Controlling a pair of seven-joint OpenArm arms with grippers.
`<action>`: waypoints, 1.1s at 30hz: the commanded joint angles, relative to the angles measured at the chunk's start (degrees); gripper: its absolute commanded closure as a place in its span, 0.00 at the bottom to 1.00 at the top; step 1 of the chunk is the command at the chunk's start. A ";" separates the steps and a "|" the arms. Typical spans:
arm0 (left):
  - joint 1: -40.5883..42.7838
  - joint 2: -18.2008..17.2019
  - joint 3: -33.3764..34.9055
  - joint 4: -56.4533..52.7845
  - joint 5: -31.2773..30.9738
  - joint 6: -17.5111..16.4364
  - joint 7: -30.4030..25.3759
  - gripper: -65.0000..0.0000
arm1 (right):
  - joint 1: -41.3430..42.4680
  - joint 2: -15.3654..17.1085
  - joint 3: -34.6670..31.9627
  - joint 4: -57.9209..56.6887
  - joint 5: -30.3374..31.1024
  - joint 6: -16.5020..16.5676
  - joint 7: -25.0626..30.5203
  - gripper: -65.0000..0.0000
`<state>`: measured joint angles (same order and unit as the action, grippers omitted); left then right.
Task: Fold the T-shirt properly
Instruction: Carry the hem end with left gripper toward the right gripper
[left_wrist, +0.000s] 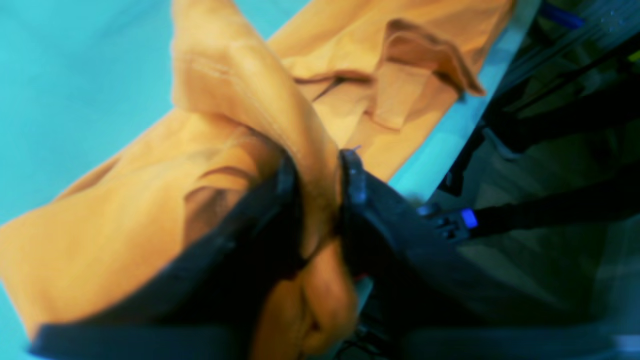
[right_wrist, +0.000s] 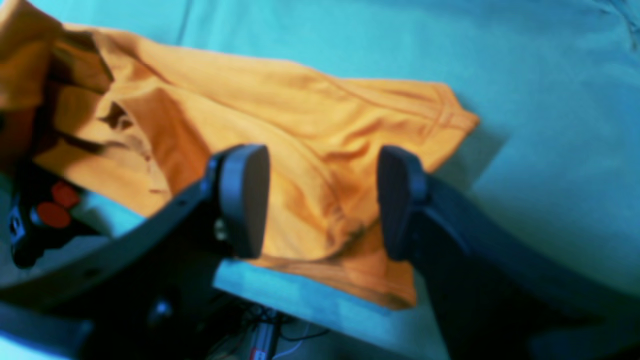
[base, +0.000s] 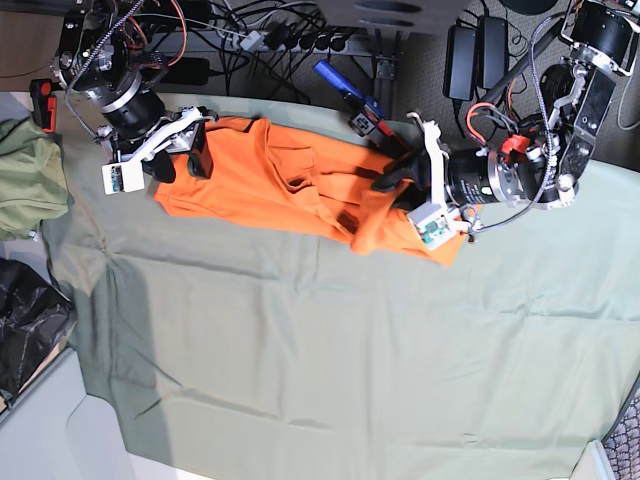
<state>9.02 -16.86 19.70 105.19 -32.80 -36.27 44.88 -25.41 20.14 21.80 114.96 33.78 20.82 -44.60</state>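
There are one T-shirt (base: 235, 155), one tabletop (base: 300, 350) under it, one olive-green cloth bundle (base: 25, 180), and two robot arms with one claw each: one left claw (left_wrist: 320, 167), one right claw (right_wrist: 324, 200).

- t-shirt (base: 240, 205): soft matt cloth, creased and rumpled, with stitched seams
- cover on the counter (base: 280, 340): matt cloth, mostly smooth, lightly wrinkled in places
- left end effector (left_wrist: 320, 195): fingers look like dark plastic, blurred
- right end effector (right_wrist: 322, 200): fingers look like dark plastic, rounded, with a dull sheen
- garment at the side (base: 30, 160): crumpled matt cloth
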 joint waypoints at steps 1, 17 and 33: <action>-0.61 0.46 0.09 0.79 -0.33 -0.35 -2.19 0.69 | 0.00 0.66 0.52 0.85 0.52 2.58 1.31 0.47; -3.45 4.81 0.11 1.03 0.20 -0.15 -4.15 0.54 | 0.00 0.66 0.52 0.85 0.68 2.58 1.31 0.47; -2.60 4.28 -18.12 1.73 -1.22 0.02 -2.21 1.00 | 0.20 0.66 0.52 0.85 0.68 2.58 2.82 0.85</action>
<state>6.90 -12.38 1.56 105.80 -33.04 -36.01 43.66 -25.36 20.14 21.80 114.96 33.85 20.80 -43.07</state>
